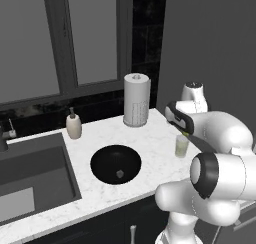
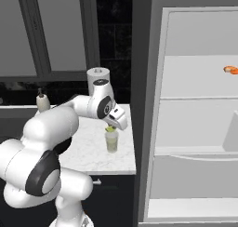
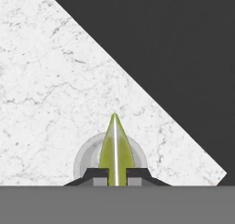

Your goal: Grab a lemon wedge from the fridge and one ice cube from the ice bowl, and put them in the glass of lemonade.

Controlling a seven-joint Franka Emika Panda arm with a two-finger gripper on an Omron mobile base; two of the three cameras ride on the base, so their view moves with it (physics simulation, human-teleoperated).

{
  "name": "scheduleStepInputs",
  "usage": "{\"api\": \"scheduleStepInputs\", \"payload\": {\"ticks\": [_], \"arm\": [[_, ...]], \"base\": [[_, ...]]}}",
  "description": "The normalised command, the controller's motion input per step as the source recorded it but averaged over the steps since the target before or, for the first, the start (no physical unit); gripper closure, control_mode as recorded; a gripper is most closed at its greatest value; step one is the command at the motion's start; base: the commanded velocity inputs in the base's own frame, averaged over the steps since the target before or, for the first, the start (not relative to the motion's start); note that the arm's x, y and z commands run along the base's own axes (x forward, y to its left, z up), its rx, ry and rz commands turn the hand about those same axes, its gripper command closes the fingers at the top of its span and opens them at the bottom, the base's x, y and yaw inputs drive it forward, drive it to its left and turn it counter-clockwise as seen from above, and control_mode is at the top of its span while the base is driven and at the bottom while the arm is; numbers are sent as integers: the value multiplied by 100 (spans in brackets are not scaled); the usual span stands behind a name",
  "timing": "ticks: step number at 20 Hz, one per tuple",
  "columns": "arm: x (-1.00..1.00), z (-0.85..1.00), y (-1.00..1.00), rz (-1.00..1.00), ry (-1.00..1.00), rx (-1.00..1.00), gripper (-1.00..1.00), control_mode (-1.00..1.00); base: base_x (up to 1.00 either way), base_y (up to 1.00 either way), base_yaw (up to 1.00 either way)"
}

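ice bowl (image 1: 115, 163) left on the desk (image 1: 100, 138), 1 ice cube (image 1: 119, 174) in it, not yet picked. right of it the gripper (image 3: 116, 176) pinches the lemon wedge (image 3: 116, 147) just above the glass of lemonade (image 1: 181, 146). fridge (image 2: 195, 114) open far right. wedge drop pending, ice left.

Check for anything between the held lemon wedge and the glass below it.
Nothing visible. The tool holds the lemon wedge directly over the glass of lemonade, with open air between them.
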Motion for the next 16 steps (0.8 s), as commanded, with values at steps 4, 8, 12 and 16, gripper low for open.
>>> {"api": "scheduleStepInputs", "payload": {"ticks": [4,8,12,16], "arm": [[0,0,0,0,0,0,-100,-100],[0,0,0,0,0,0,-100,-100],[-8,0,0,0,0,0,-100,-100],[-38,2,0,0,0,1,-100,-100]], "base": [[0,0,0],[0,0,0],[0,0,0],[0,0,0]]}}
